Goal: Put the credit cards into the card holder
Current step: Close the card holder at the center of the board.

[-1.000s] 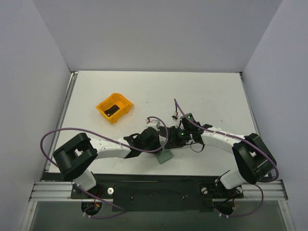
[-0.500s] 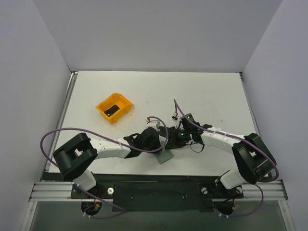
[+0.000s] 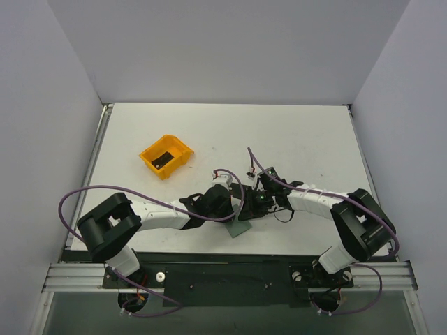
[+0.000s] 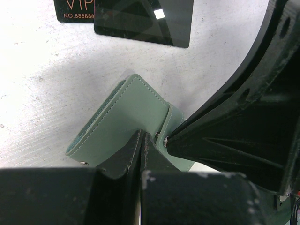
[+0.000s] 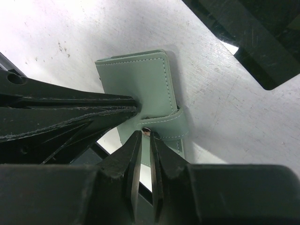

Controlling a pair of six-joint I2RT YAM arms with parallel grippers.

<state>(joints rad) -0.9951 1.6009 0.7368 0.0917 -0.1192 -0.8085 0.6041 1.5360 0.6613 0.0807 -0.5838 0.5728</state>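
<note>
Bin of orange plastic [image 3: 178, 150], with sloped walls, stands far left on the white table [image 3: 300, 139]; something dark and flat [image 3: 162, 160] lies inside, too small to name. Only the overhead view shows this bin.

Toward the middle, the two arms meet near the front edge over the card holder [image 3: 241, 227], which there is only a small green patch. The left wrist view gives its material: matte sage-green leather with a fine line of stitching along the rounded edge [image 4: 126, 117]. The left gripper [image 4: 141, 138] is closed tight on the near edge of it, the jaws touching the leather.

From the right wrist view the card holder [image 5: 138, 79] is squarish, and a narrow snap tab [image 5: 166, 123] wraps around its side. The right gripper [image 5: 145, 136] pinches at this tab, with only a thin slit between the jaws.

The credit cards [image 4: 143, 21] lie flat on the scratched table just beyond the holder, glossy black and reflecting light; one [image 4: 74, 9] carries gold letters "VIP". In the overhead view the arms partly hide them.
</note>
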